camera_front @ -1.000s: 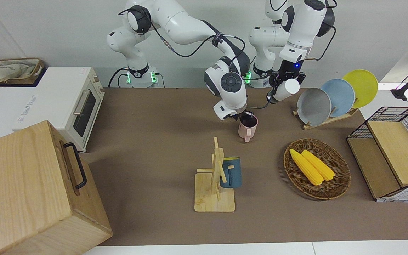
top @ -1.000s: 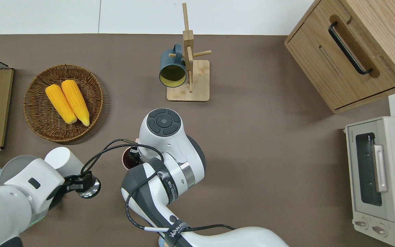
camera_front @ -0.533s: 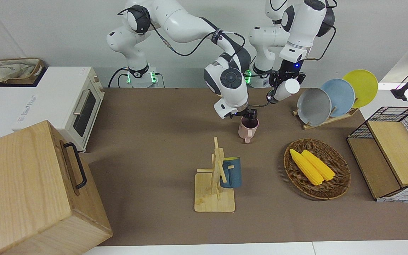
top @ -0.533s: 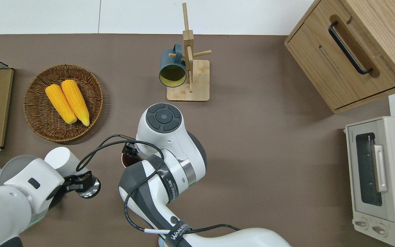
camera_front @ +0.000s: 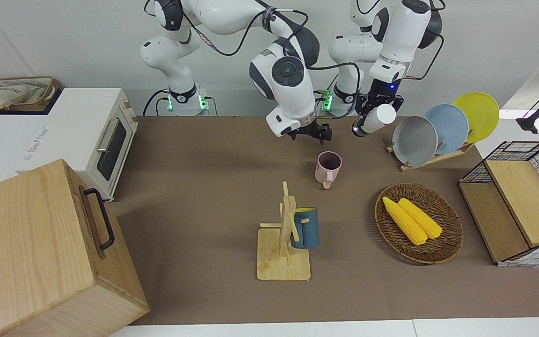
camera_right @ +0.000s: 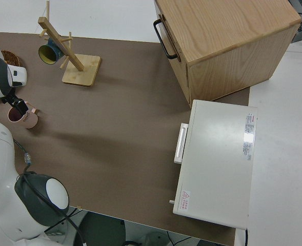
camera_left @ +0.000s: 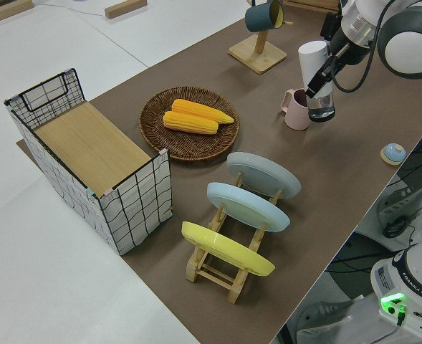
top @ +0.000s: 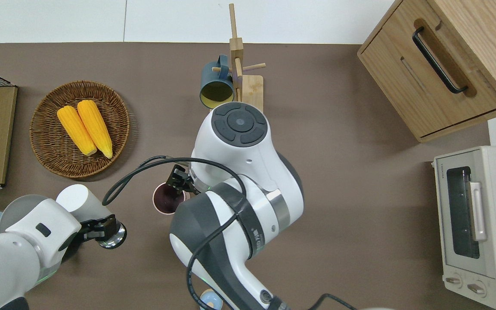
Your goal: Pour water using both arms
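Observation:
A pink mug (camera_front: 329, 168) (top: 167, 200) stands upright on the brown table, with its dark inside showing. My right gripper (camera_front: 311, 135) (top: 180, 181) hangs open above the mug's rim on the side nearer to the robots, and it holds nothing. My left gripper (camera_front: 378, 104) (top: 97, 228) is shut on a white bottle (camera_front: 376, 118) (camera_left: 313, 63) with a silver end. It holds the bottle tilted in the air, over the table between the mug and the plate rack.
A wooden mug stand (camera_front: 282, 255) carries a dark blue mug (camera_front: 305, 228). Toward the left arm's end are a wicker basket (camera_front: 438, 250) with two corn cobs, a plate rack (camera_front: 442, 126) and a wire crate (camera_front: 517, 201). A toaster oven (camera_front: 91, 135) and a wooden cabinet (camera_front: 40, 252) stand at the other end.
My right gripper let go of the pink mug and rose clear of it, drawing back toward the robots. The mug stays on the table. The left arm and bottle have not moved.

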{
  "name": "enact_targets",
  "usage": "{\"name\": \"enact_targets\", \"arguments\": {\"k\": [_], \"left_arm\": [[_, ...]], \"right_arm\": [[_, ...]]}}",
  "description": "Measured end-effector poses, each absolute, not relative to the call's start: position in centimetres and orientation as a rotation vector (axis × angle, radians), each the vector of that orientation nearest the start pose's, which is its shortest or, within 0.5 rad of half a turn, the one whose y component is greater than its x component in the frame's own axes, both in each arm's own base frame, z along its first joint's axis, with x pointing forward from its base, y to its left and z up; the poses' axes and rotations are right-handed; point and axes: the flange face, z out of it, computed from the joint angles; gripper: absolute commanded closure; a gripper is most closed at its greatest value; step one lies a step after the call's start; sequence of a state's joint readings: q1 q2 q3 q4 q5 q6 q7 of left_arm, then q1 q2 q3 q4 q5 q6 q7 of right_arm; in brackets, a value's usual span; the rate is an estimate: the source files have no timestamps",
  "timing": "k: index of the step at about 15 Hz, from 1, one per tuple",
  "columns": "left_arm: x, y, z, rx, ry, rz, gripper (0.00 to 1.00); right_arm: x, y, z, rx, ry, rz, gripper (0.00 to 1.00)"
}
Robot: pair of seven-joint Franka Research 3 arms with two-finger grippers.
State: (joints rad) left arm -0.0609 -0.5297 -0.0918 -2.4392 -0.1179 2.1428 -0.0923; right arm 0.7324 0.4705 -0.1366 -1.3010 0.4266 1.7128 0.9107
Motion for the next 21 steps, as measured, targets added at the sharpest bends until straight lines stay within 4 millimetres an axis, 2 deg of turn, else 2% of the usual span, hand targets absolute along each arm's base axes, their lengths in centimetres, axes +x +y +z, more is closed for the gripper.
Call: {"name": "enact_targets", "arguments": {"k": [4, 7, 9, 13, 14, 17, 19, 21], "left_arm": [[40.6, -7.1, 51.2, -3.208, 0.002, -0.357, 1.00], [40.4, -7.7, 50.8, -3.203, 0.022, -0.345, 1.00], [40.1, -8.6, 50.3, -3.197, 0.047, -0.330, 1.00], [39.3, -10.6, 49.2, -3.225, 0.079, -0.290, 1.00], [39.0, -11.4, 48.7, -3.233, 0.095, -0.272, 1.00], [38.3, -12.7, 47.8, -3.241, 0.135, -0.239, 1.00], [37.9, -13.5, 47.3, -3.245, 0.154, -0.219, 1.00], [37.6, -14.0, 47.0, -3.250, 0.164, -0.209, 1.00]], "right_arm": [[54.4, 37.1, 52.1, -2.987, 0.379, 0.370, 0.007], [54.0, 33.3, 54.1, -3.089, 0.252, 0.298, 0.007], [53.7, 30.6, 54.6, -3.134, 0.188, 0.270, 0.007], [54.7, 21.7, 56.8, -3.186, 0.000, 0.203, 0.007], [55.1, 18.2, 57.8, -3.177, -0.057, 0.183, 0.007], [55.2, 11.9, 59.6, -3.152, -0.148, 0.179, 0.007], [55.1, 8.2, 60.5, -3.141, -0.163, 0.173, 0.007], [55.0, 6.1, 61.0, -3.135, -0.159, 0.160, 0.007]]}}
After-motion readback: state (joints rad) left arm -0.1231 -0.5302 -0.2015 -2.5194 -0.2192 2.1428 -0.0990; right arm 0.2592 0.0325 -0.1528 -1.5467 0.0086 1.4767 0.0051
